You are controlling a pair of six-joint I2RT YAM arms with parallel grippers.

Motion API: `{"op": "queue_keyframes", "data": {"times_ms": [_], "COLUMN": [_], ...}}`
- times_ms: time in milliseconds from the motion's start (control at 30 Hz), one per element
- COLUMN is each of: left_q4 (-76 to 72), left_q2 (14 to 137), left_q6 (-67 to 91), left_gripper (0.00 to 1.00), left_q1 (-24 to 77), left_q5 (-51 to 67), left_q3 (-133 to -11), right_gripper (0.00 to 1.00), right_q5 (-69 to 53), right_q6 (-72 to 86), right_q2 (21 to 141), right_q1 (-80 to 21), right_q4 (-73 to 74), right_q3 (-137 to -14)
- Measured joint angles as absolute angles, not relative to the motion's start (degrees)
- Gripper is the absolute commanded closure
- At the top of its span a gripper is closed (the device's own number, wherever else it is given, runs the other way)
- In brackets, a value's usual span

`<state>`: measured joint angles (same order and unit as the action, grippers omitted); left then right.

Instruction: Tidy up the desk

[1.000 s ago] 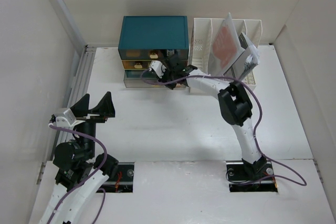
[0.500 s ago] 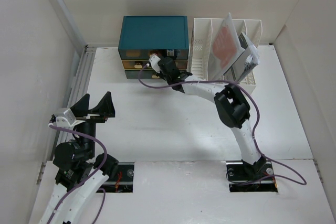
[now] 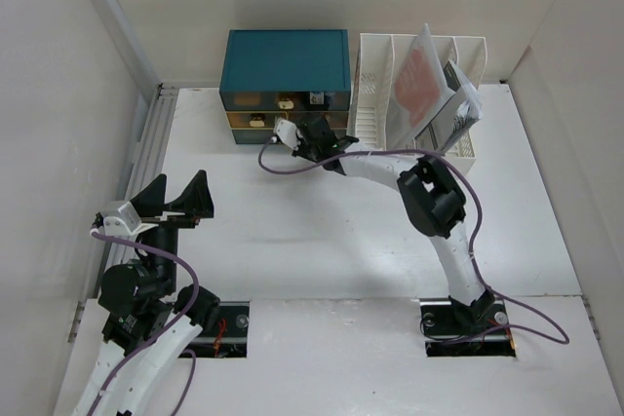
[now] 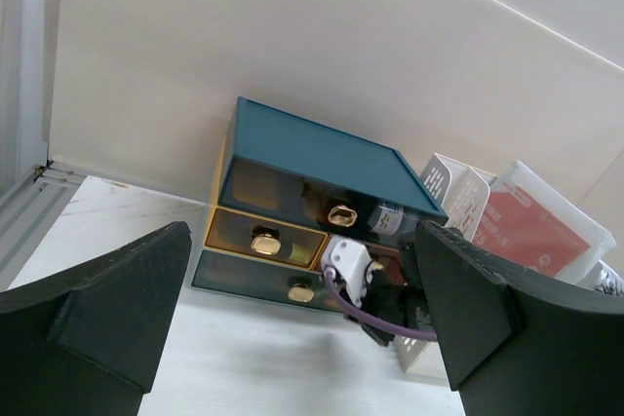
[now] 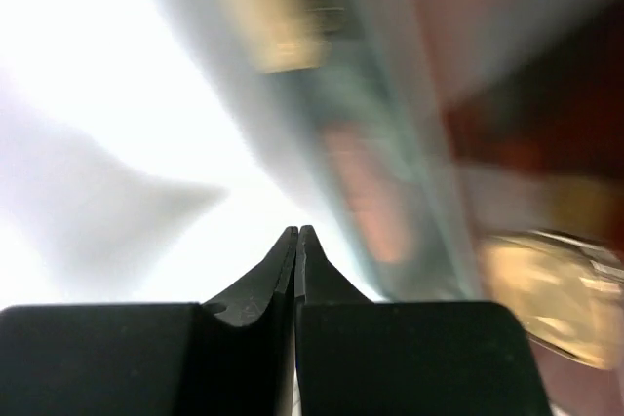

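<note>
The teal drawer unit (image 3: pixel 286 63) stands at the back of the table, its drawer fronts flush; gold knobs (image 4: pixel 265 243) show in the left wrist view. My right gripper (image 3: pixel 315 130) sits just in front of the lower right drawers, shut with nothing between its fingers (image 5: pixel 296 233). Its wrist view is blurred, showing drawer fronts and a gold knob (image 5: pixel 541 284) very close. My left gripper (image 3: pixel 181 182) hovers open and empty over the left side of the table, well away from the unit, its fingers (image 4: pixel 107 309) framing the drawers (image 4: pixel 292 204).
A white file organizer (image 3: pixel 375 85) stands right of the drawer unit, holding a red folder (image 3: pixel 419 80) and leaning papers (image 3: pixel 463 109). Walls close in on both sides. A purple cable (image 3: pixel 390 155) loops along the right arm.
The bottom drawer, pulled out a second ago, is now flush. My right gripper pushed toward the unit and has drawn slightly back. The left arm has not moved.
</note>
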<state>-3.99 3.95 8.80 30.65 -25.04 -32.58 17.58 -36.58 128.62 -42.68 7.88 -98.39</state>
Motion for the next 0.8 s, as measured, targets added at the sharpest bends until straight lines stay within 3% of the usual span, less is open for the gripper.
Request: {"op": "queue_keyframes", "data": {"times_ms": [133,200,233,267,333,367,400,467,633,800], "left_q4": [-3.99,-4.01,-3.99,-3.99,-3.99,-3.99,-3.99,-4.03,-4.16,-4.03], "left_q2": [3.95,3.95,3.95,3.95,3.97,3.99,4.05,4.38,7.42,12.01], "left_q6": [8.8,8.8,8.8,8.8,8.8,8.8,8.8,8.8,8.78,8.73], "left_gripper": [0.01,0.01,0.01,0.01,0.01,0.01,0.01,0.01,0.01,0.01], "left_q1": [30.65,30.65,30.65,30.65,30.65,30.65,30.65,30.65,30.65,30.65], "left_q5": [-25.06,-25.06,-25.04,-25.06,-24.84,-24.62,-24.36,-23.81,-22.24,-20.14], "left_q3": [-32.58,-32.58,-32.58,-32.58,-32.58,-32.58,-32.58,-32.58,-32.58,-32.58], "right_gripper": [0.81,0.49,0.37,0.28,0.21,0.07,0.0,0.0,0.0,0.0], "right_q5": [-5.13,-15.35,-19.35,-22.57,-25.93,-26.13,-25.45,-20.01,2.83,16.19], "right_q6": [-43.68,-45.87,-46.78,-47.0,-46.54,-46.11,-44.58,-41.12,-32.18,-24.27], "right_q2": [124.09,121.51,120.27,118.98,116.07,114.04,111.35,103.77,80.09,69.21], "right_q1": [-41.56,-41.21,-41.06,-40.95,-40.91,-40.93,-40.93,-40.95,-40.75,-35.97], "right_q4": [22.61,30.22,33.17,35.68,38.68,38.96,38.48,34.5,12.73,1.69], "right_q3": [-99.02,-101.54,-103.22,-105.16,-108.55,-109.56,-109.54,-105.67,-82.3,-72.36]}}
